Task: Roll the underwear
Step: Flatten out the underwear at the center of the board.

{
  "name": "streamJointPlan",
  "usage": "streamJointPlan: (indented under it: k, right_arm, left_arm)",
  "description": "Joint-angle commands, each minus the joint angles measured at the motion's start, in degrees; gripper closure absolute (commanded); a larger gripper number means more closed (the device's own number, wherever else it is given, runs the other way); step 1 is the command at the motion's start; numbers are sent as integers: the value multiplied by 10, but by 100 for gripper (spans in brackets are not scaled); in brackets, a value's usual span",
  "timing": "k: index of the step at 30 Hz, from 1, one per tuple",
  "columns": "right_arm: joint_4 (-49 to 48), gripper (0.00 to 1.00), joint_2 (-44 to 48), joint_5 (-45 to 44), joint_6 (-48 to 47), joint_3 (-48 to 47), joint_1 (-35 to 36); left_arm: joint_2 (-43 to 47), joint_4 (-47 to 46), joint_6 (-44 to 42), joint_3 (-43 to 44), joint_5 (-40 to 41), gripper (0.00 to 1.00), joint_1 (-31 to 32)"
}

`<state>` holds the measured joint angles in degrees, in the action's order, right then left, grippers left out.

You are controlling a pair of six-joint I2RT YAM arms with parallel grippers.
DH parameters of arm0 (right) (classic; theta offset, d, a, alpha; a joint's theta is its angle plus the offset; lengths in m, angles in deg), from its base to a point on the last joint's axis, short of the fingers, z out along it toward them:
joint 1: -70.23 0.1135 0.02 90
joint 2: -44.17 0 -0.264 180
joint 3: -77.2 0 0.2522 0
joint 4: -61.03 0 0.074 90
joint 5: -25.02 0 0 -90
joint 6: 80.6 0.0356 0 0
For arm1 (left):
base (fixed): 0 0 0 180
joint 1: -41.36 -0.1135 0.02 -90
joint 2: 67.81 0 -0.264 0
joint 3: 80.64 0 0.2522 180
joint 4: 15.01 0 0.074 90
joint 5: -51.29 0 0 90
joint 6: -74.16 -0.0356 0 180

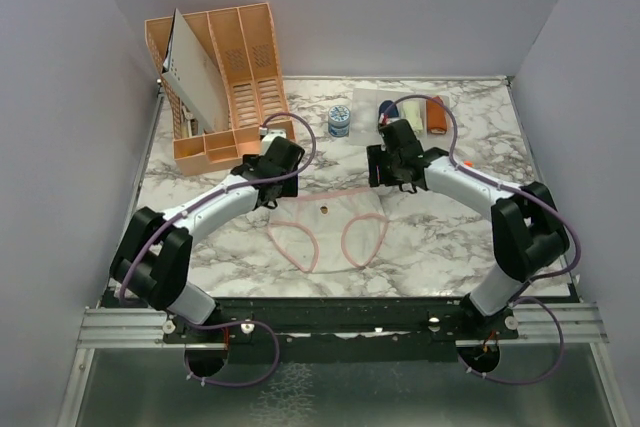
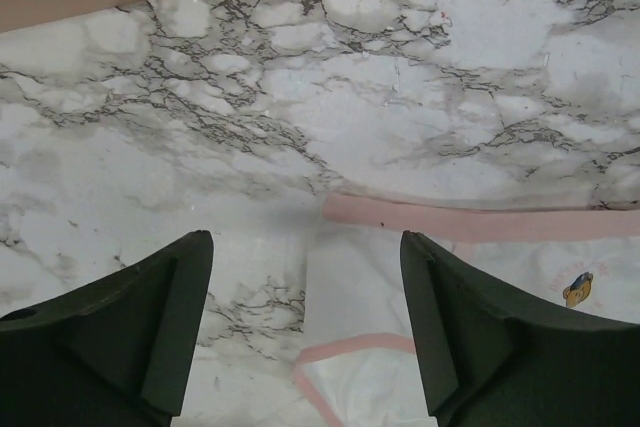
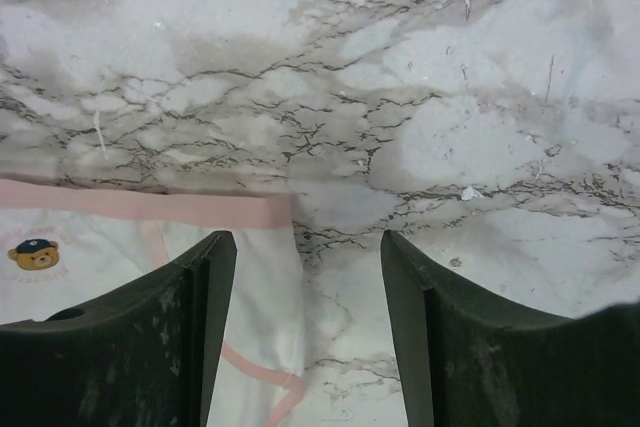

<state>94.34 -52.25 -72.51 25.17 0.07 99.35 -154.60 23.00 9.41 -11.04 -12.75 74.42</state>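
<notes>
The whitish-pink underwear (image 1: pixel 330 225) lies flat and spread in the middle of the marble table, waistband toward the back. My left gripper (image 1: pixel 278 187) hovers over its left waist corner. In the left wrist view that gripper (image 2: pixel 305 239) is open, with the cloth corner (image 2: pixel 370 277) lying between the fingers, ungripped. My right gripper (image 1: pixel 388 183) stands over the right waist corner. It is open too (image 3: pixel 305 237), and the underwear (image 3: pixel 262 277) lies beside its left finger (image 3: pixel 180 327). A navy blue bundle (image 1: pixel 386 109) rests at the back right.
An orange file rack (image 1: pixel 240 57) holding a white sheet stands at the back left, close behind my left arm. A small blue-and-white jar (image 1: pixel 339 123) sits at the back centre. Cream (image 1: pixel 412 112) and rust-orange (image 1: pixel 437 115) cloth bundles lie next to the navy one.
</notes>
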Motion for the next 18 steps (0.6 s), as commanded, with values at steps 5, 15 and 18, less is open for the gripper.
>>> streamJointPlan:
  k: [5, 15, 18]
  right_arm:
    - [-86, 43, 69, 219, 30, 44, -3]
    - [-58, 57, -26, 183, 67, 48, -3]
    - [-38, 58, -40, 130, 55, 56, -3]
  left_arm:
    - [85, -34, -29, -1, -152, 18, -10]
    - [13, -108, 14, -63, -265, 19, -11]
    - [-11, -110, 30, -79, -229, 20, -12]
